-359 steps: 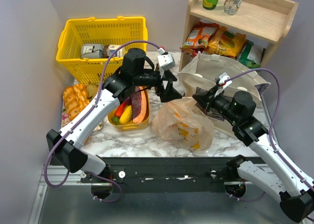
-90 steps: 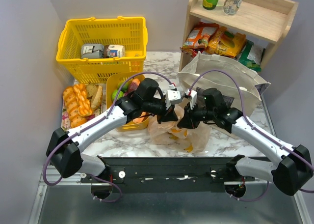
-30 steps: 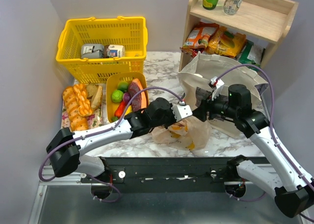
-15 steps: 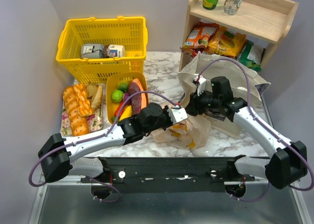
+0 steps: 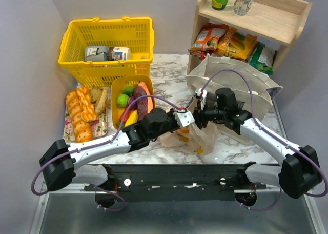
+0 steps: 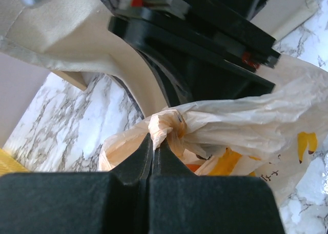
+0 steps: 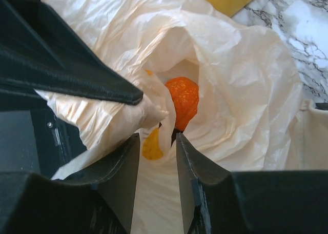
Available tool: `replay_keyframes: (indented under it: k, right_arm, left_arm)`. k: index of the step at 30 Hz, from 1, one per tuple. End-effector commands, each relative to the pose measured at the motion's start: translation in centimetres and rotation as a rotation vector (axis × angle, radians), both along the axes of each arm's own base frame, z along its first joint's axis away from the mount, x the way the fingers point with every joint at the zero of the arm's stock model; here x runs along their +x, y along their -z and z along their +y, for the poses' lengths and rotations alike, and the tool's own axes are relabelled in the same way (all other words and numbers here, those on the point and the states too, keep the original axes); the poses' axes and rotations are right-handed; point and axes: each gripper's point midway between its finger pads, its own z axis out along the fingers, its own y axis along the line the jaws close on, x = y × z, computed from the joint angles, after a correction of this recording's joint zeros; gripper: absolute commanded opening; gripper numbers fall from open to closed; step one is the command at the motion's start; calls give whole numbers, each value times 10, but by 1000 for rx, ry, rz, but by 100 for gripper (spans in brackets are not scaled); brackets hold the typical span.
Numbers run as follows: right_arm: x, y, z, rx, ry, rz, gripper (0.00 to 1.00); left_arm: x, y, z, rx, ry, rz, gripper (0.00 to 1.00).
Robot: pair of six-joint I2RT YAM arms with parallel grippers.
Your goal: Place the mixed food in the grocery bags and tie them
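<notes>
On marble table point(image 5: 171, 67) | L jaws clenched on twisted crinkly peach bag point(image 5: 201, 137) neck | R jaws astride its fold, grip unclear

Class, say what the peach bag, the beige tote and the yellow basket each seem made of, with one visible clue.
Peach bag: thin plastic film, slightly glossy; translucent and finely crinkled. Beige tote: probably canvas or similar cloth, matte; soft folds, opaque. Yellow basket: rigid moulded plastic, smooth; open lattice walls.
</notes>
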Motion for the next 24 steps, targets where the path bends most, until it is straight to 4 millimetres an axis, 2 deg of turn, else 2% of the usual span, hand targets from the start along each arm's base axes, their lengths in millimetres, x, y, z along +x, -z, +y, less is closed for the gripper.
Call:
replay_keyframes:
  k: [1,3,13,14,19,24]
  right_arm:
    - [5,3,5,29,-2,-107,43]
    - [6,9,5,40,17,-123,43]
    - [10,-15,11,184,74,-336,43]
    - [8,-13,12,187,69,-340,43]
    - [5,-21,18,229,59,-398,42]
    - [3,-13,23,227,60,-401,41]
  left_arm:
    - [6,-16,0,-88,0,-20,0]
    - [3,-15,0,-105,15,6,0]
    - [-9,-4,-1,-144,103,155,0]
    - [-12,-4,-3,-153,117,170,0]
    - [-11,-1,-5,-160,134,224,0]
    - [-15,-4,-10,-186,168,254,0]
